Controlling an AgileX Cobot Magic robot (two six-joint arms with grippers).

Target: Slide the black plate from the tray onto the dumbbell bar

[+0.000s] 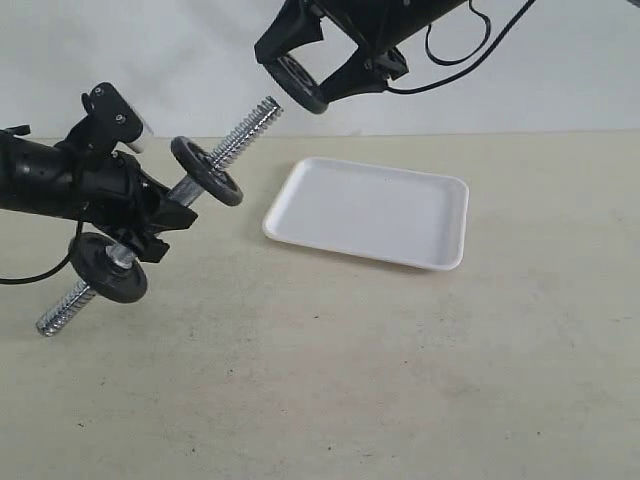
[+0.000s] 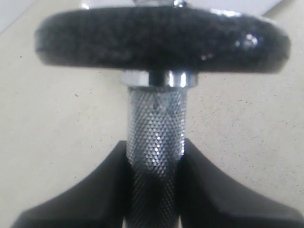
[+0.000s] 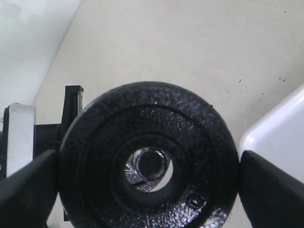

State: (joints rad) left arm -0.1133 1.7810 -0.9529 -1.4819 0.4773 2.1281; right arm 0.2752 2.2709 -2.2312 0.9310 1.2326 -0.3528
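My left gripper (image 1: 150,215) is shut on the knurled middle of the dumbbell bar (image 1: 245,128) and holds it tilted above the table. Two black discs (image 1: 207,171) (image 1: 108,268) sit on the bar, one on each side of the grip. In the left wrist view the jaws (image 2: 156,156) clamp the bar (image 2: 156,123) just below one disc (image 2: 161,40). My right gripper (image 1: 305,75) is shut on the black plate (image 1: 300,82), in the air just beyond the bar's raised threaded end. Through the plate's (image 3: 95,152) centre hole the bar's end (image 3: 151,166) shows. The white tray (image 1: 370,212) lies empty.
The tray's corner (image 3: 280,137) shows beside my right gripper's fingers (image 3: 270,190). A beige tabletop (image 1: 330,380) spreads in front of the tray, and a pale wall (image 1: 150,50) stands behind. A black cable (image 1: 450,55) hangs from the right arm.
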